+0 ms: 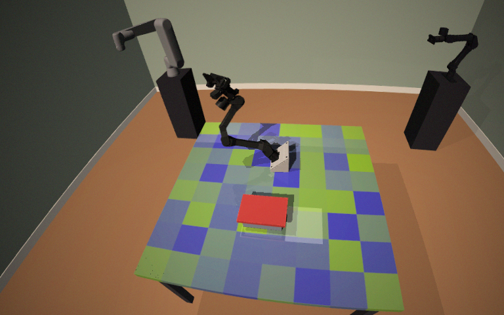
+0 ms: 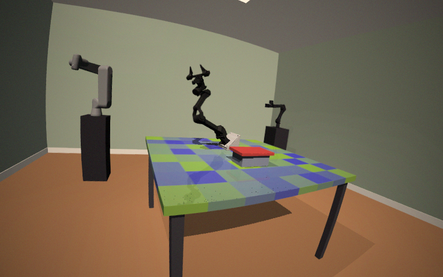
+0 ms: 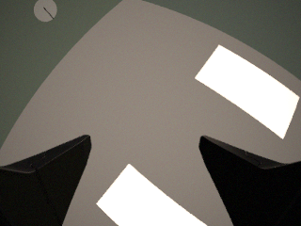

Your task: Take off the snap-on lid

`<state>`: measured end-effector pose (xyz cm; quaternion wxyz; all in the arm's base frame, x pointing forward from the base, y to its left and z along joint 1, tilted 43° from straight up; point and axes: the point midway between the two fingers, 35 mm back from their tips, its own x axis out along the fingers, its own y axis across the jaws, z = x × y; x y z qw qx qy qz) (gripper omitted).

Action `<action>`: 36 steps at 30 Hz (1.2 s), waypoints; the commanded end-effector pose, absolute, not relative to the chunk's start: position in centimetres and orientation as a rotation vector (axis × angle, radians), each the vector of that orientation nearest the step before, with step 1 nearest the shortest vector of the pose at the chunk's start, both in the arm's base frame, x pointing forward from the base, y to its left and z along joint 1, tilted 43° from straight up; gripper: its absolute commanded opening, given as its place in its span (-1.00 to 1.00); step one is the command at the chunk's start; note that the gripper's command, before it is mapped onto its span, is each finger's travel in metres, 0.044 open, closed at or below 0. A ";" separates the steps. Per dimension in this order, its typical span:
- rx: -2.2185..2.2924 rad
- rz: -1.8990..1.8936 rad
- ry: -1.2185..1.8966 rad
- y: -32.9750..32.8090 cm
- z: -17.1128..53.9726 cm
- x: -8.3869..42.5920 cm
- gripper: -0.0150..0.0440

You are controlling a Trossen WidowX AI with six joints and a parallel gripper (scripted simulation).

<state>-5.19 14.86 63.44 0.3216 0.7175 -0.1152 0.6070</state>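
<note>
Exterior view: red lid (image 1: 262,210) (image 2: 251,151) on grey storage box (image 1: 262,226) (image 2: 255,161), no legible writing on either. Both sit well below the gripper (image 1: 212,77) (image 2: 196,69) (image 3: 145,141), well apart from it; jaws released, spread wide, pointing upward, nothing between.

A slim, matte black arm (image 1: 231,115) (image 2: 197,107) with chunky joints and a pincer (image 1: 206,79) (image 2: 195,67) (image 3: 146,142) of tapering, pointed fingers

- The red lid (image 1: 262,210) (image 2: 251,151) is flat and sits on top of the box.
- The gray box (image 1: 262,226) (image 2: 255,161) stands upright on the table (image 1: 312,285) (image 2: 228,184), under the lid.
</note>
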 end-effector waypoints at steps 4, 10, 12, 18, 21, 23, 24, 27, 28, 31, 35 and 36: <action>1.793 1.574 -0.329 16.6 62.8 -5.0 0.51; 1.635 1.546 -0.271 20.8 61.0 -4.5 0.31; 1.610 1.541 -0.245 21.7 60.5 -4.4 0.31; 1.414 1.424 -0.021 28.9 55.3 -1.7 0.31; 1.356 1.357 0.048 30.9 53.1 -0.2 0.31; 1.320 1.308 0.083 31.9 51.7 0.9 0.31; 1.293 1.269 0.108 32.6 50.6 1.8 0.31; 1.219 1.140 0.177 34.1 47.2 4.7 0.31; 1.196 1.094 0.197 34.5 46.0 5.7 0.31; 1.150 0.990 0.238 34.9 43.4 8.0 0.31; 1.102 0.813 0.306 35.0 38.9 11.7 0.31; 1.089 0.757 0.322 34.8 37.6 12.8 0.31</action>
